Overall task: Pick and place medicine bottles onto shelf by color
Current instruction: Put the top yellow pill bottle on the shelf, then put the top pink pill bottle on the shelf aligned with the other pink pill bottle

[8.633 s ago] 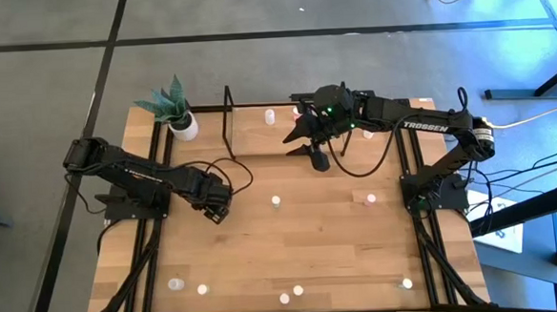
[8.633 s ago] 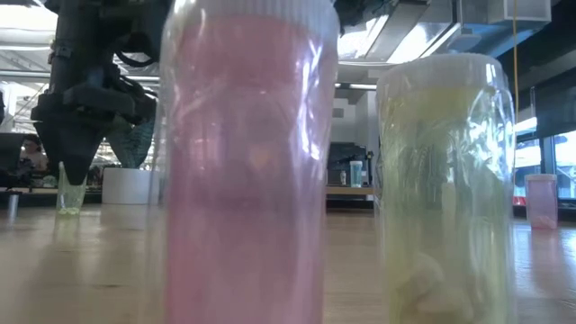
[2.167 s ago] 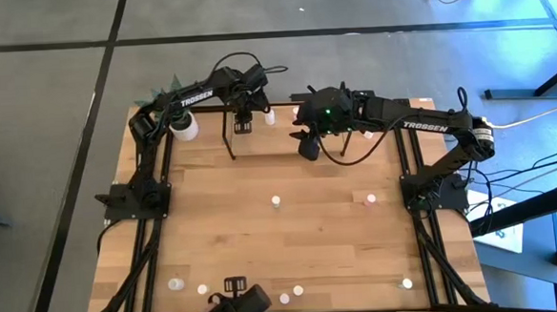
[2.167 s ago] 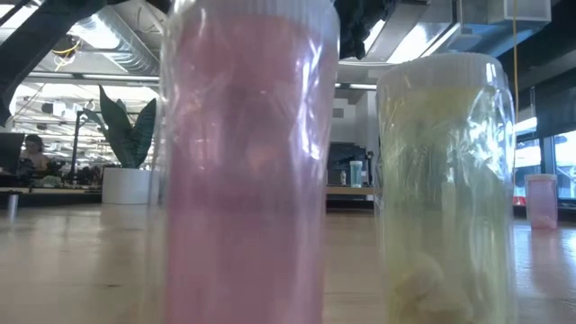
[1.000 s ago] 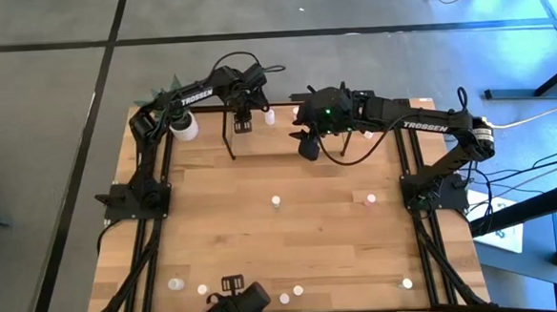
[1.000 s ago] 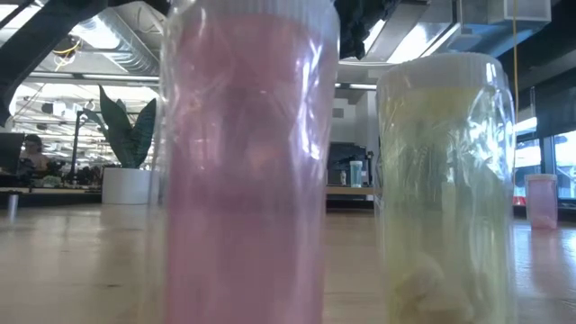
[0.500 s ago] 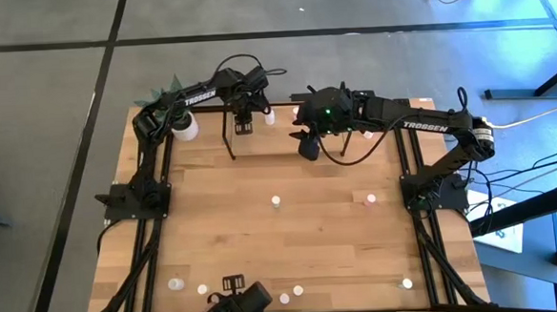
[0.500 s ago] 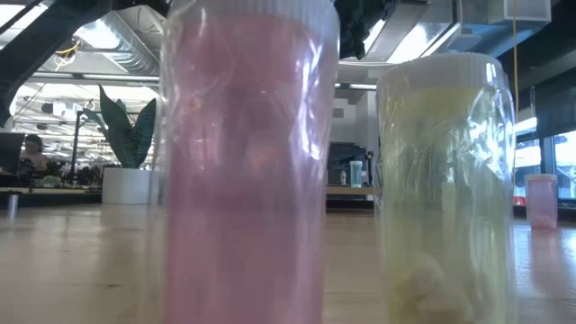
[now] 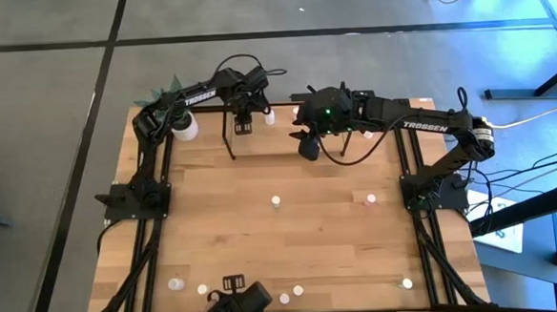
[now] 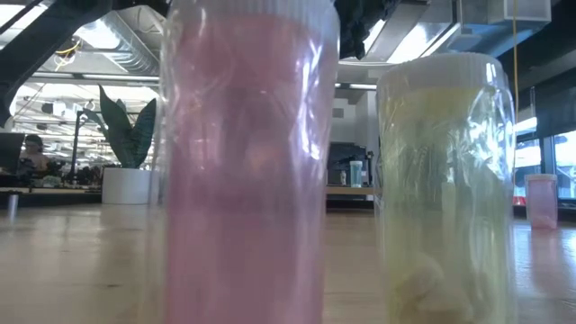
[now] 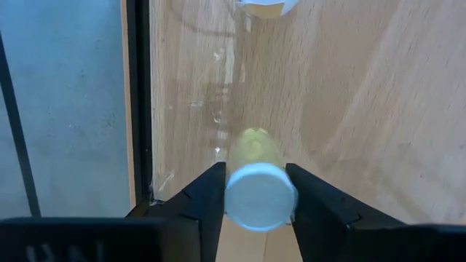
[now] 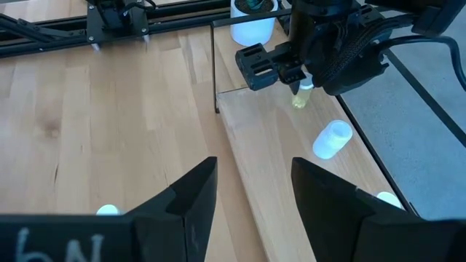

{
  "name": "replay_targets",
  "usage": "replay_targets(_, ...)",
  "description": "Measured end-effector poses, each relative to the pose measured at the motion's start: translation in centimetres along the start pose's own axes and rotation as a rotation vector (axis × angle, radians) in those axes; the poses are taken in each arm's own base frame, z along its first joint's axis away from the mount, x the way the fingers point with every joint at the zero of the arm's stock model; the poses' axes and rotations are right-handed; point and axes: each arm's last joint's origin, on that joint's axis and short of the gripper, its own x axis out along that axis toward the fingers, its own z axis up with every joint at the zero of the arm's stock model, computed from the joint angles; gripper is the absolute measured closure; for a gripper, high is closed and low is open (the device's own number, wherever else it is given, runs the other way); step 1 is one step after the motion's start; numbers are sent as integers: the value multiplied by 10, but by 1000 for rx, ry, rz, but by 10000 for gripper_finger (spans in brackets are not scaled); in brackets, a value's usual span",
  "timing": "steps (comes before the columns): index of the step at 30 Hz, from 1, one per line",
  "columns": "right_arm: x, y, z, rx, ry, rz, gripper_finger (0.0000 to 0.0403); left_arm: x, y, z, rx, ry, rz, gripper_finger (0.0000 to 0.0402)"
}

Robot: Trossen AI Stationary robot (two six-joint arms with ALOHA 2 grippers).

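- Pink bottle [image 10: 247, 162] and yellowish bottle [image 10: 445, 189] are filling the low view's centre and right.
- Light wooden shelf [image 12: 269, 153] is showing pale grain.

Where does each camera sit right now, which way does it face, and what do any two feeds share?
High: overhead, straight down on table; both arms show.
Low: tabletop level, facing pink bottle and yellow bottle; no gripper shows.
Left wrist: looks past left gripper around a greenish bottle on the shelf.
Right wrist: looks past open right gripper toward the shelf.
Shared: right wrist and high both show the left gripper at the shelf.
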Motion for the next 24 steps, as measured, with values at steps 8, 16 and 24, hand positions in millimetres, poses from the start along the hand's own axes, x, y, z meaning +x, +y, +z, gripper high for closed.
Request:
replay_targets(8, 0, 0, 0, 0, 0, 0, 224, 0, 0, 0, 0, 0, 0, 235)
replay_targets(16, 0, 0, 0, 0, 0, 0, 224, 0, 0, 0, -1, 0, 0, 186)
replay_targets(24, 0, 0, 0, 0, 0, 0, 224, -1, 0, 0, -1, 0, 3, 178)
